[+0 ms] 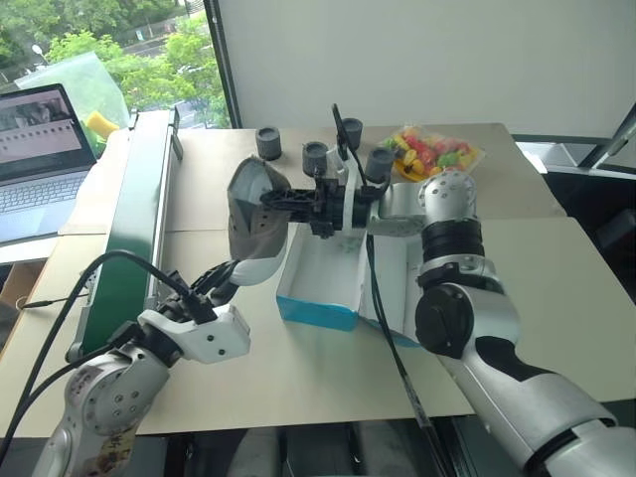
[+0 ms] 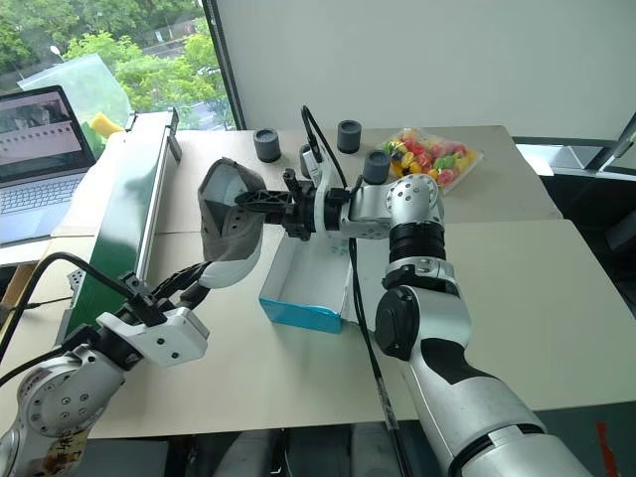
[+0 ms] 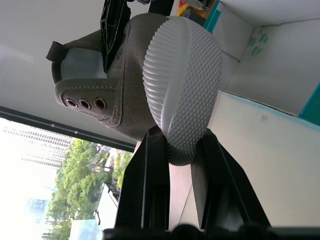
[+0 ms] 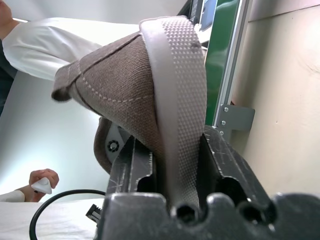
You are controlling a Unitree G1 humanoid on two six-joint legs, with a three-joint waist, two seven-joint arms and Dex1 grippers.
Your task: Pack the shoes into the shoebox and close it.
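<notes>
Above the open shoebox's point(image 1: 320, 298) left edge, both grippers clamp one sneaker point(image 1: 254, 224): left gripper point(image 1: 225, 280) on toe sole, right gripper point(image 1: 283, 204) on heel, probably a handover.

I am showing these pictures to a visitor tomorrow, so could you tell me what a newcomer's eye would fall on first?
First, the grey-taupe canvas sneaker with a pale ribbed sole, held in the air between both arms: the left gripper clamps its sole end from below, and the right gripper is closed on its heel edge. Just beneath stands the open turquoise-blue cardboard shoebox with a white inside, and at the table's far edge lies a clear bag of bright sweets.
</notes>
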